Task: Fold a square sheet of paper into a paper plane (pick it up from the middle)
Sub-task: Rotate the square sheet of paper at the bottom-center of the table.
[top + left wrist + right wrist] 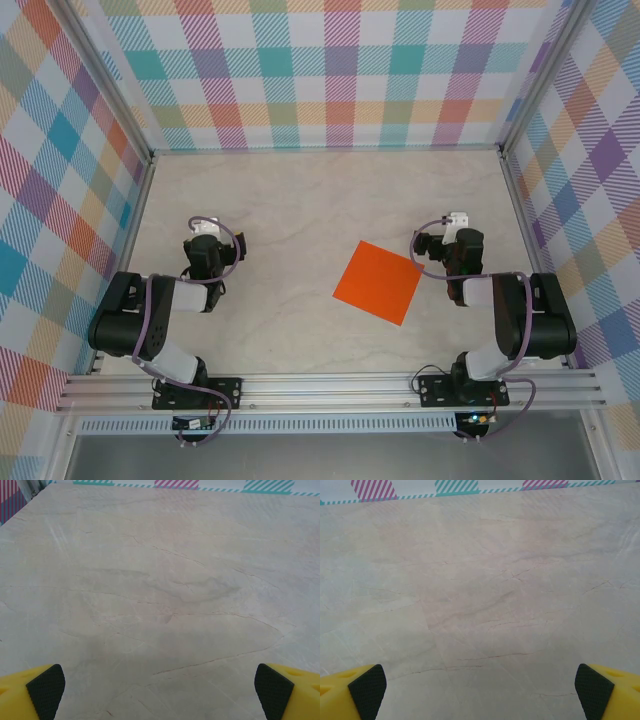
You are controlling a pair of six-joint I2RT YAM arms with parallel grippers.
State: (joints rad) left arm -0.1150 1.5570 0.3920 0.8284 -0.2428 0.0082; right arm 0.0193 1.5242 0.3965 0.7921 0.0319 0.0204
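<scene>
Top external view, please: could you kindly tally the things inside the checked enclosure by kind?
Orange paper sheet: 1
Robot arms: 2 (left arm, right arm)
Total: 3

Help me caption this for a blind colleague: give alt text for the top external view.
A flat bright orange square sheet of paper lies diamond-wise on a pale marbled table, close beside the right arm's end effector. The left arm's end effector sits farther off to the left; plaid walls surround them.
</scene>
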